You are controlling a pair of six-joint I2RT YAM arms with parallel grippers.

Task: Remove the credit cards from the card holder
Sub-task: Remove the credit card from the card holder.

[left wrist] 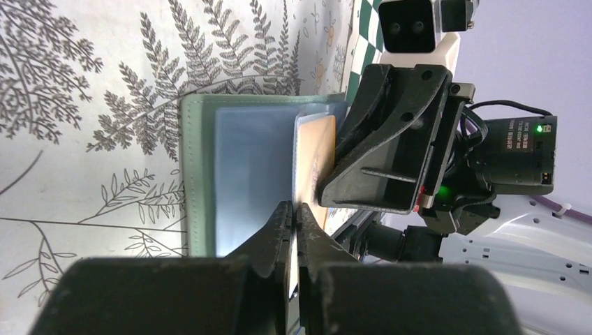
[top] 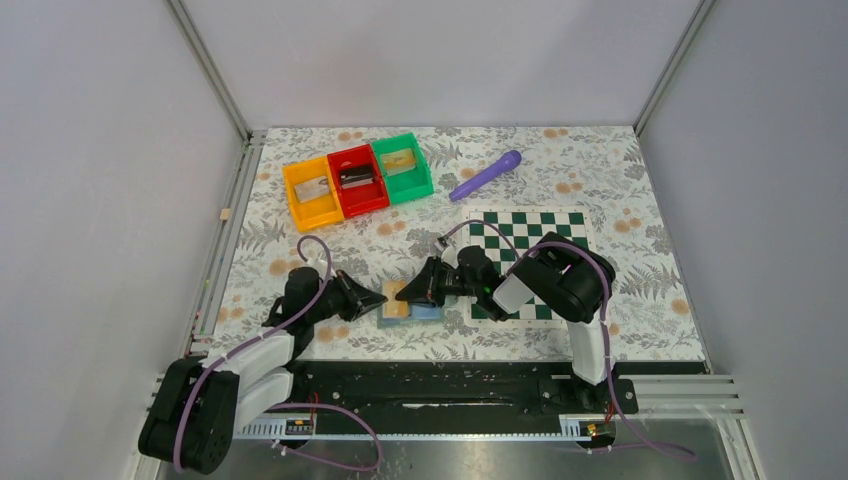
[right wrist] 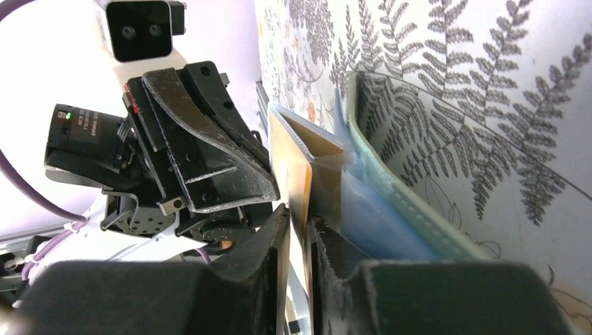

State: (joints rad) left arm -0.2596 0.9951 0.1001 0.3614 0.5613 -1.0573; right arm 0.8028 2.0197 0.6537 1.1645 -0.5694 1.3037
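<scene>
One credit card [left wrist: 315,157] shows, tan, tilted up out of the one card holder [left wrist: 199,174], which lies spread near the table's [top: 620,180] 6 o'clock edge. My right gripper [right wrist: 300,230] pinches the card narrowly. My left gripper [left wrist: 296,209] is nearly closed at the card's edge; I cannot tell if it touches. One chessboard [top: 560,225] lies near at 3 o'clock, and three bins [top: 357,178] sit well apart at 11.
</scene>
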